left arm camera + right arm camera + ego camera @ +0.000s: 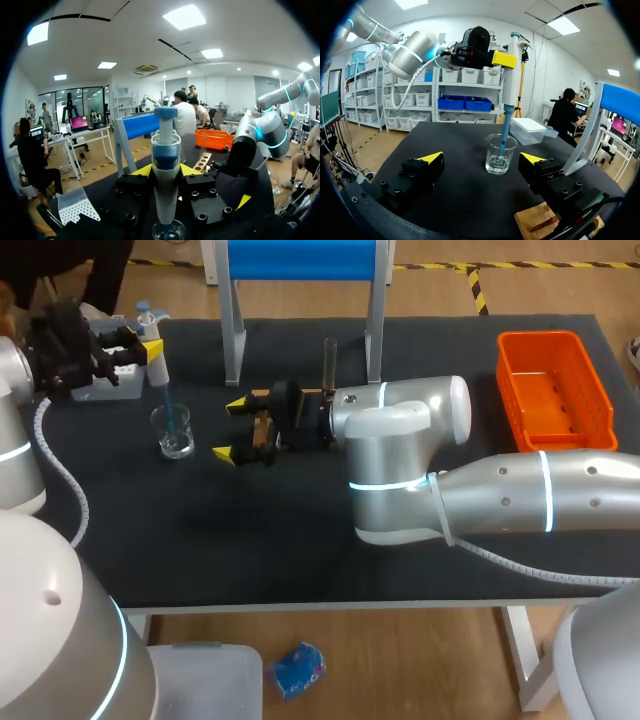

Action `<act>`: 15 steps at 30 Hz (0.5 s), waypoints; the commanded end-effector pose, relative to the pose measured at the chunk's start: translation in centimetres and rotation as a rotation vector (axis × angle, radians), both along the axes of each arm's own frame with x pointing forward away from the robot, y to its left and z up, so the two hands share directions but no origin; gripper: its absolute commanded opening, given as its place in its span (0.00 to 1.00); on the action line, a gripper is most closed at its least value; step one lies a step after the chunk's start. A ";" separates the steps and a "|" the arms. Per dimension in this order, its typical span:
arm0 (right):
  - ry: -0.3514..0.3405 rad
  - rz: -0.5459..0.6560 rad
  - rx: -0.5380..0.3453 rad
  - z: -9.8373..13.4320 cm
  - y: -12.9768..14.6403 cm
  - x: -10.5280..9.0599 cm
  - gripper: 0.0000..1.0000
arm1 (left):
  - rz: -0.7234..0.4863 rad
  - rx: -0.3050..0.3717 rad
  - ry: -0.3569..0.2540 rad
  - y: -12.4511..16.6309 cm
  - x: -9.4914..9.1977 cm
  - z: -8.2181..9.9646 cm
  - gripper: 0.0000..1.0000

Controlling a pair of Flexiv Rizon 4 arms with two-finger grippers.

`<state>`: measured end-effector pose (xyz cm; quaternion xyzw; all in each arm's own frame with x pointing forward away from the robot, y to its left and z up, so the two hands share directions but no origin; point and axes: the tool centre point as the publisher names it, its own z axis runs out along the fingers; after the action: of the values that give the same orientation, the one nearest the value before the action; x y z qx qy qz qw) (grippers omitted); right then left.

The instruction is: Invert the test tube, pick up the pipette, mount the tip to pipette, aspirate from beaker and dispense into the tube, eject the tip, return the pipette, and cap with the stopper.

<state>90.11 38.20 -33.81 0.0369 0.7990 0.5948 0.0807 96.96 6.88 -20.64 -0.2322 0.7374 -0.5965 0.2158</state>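
The left pincer [165,171] is clamping the pipette [158,378], whose tip is dipping into the beaker [175,433]. The right pincer [231,428] is hovering wide open and empty at the beaker's 3 o'clock.

Black table [250,550], orange tray [506,390], blue-tipped white pipette [165,200], clear beaker [178,445].

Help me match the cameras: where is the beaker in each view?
Head view: beaker left of centre, under the left gripper.
Left wrist view: beaker under the pipette.
Right wrist view: beaker ahead of the open right gripper.
Shared landmark: the pipette dipping into it.
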 end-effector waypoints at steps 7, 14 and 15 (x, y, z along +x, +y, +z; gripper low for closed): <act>0.003 -0.040 0.005 4.5 -2.2 -0.3 1.00 | 0.000 -0.001 -0.003 0.0 -0.1 -0.1 0.00; -0.020 -0.080 -0.028 11.5 -3.6 0.2 1.00 | 0.000 -0.001 -0.003 0.0 -0.1 -0.1 0.00; -0.024 -0.083 -0.034 12.1 -3.6 0.3 1.00 | 0.000 -0.001 -0.003 0.0 -0.1 -0.1 0.00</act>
<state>90.80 36.63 -25.18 0.0621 0.7882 0.5994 0.1250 96.94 6.92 -20.66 -0.2321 0.7371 -0.5968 0.2160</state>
